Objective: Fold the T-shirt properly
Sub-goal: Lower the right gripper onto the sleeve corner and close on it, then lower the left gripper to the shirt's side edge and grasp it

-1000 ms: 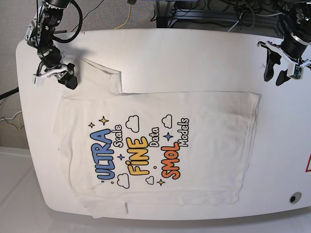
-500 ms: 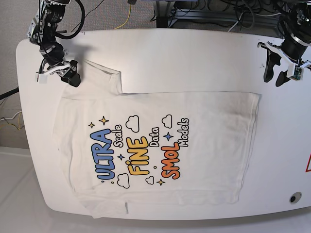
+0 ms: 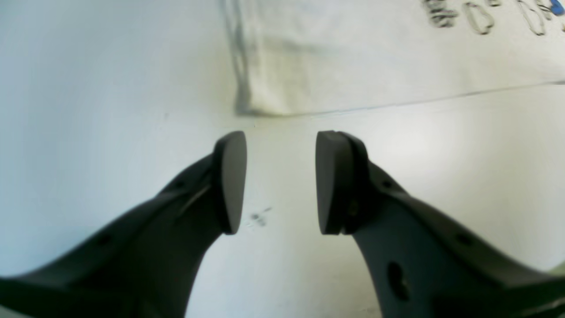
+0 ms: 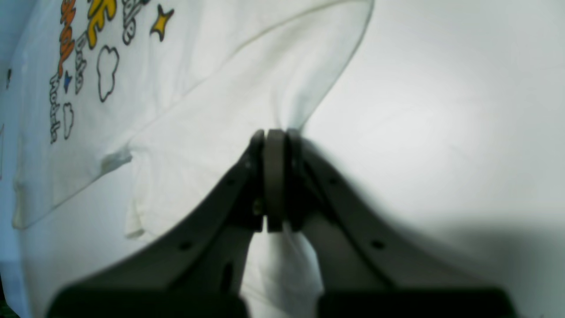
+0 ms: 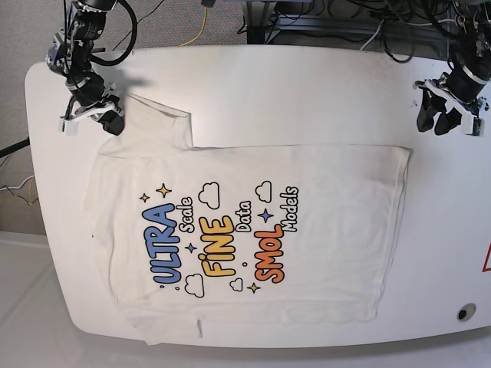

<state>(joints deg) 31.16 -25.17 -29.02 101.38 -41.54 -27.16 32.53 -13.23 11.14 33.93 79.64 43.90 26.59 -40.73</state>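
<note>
The white T-shirt (image 5: 253,222) lies spread flat on the white table (image 5: 307,92), print side up and collar end toward the left. My right gripper (image 5: 110,123) sits at the far-left sleeve and is shut on the sleeve's edge; in the right wrist view the fingertips (image 4: 274,137) pinch a ridge of the T-shirt (image 4: 212,88). My left gripper (image 5: 441,123) hovers open over bare table at the far right, just beyond the hem corner. In the left wrist view its jaws (image 3: 280,176) stand apart with nothing between them, the T-shirt (image 3: 353,57) ahead.
Cables and a metal frame (image 5: 307,23) run behind the table's far edge. A small round black fitting (image 5: 465,313) sits in the near right corner, and a red marking (image 5: 486,261) shows at the right edge. The shirt's near sleeve reaches the table's front edge.
My right gripper has stayed at the far-left sleeve and closed on its edge. My left gripper has shifted slightly and turned, still open.
</note>
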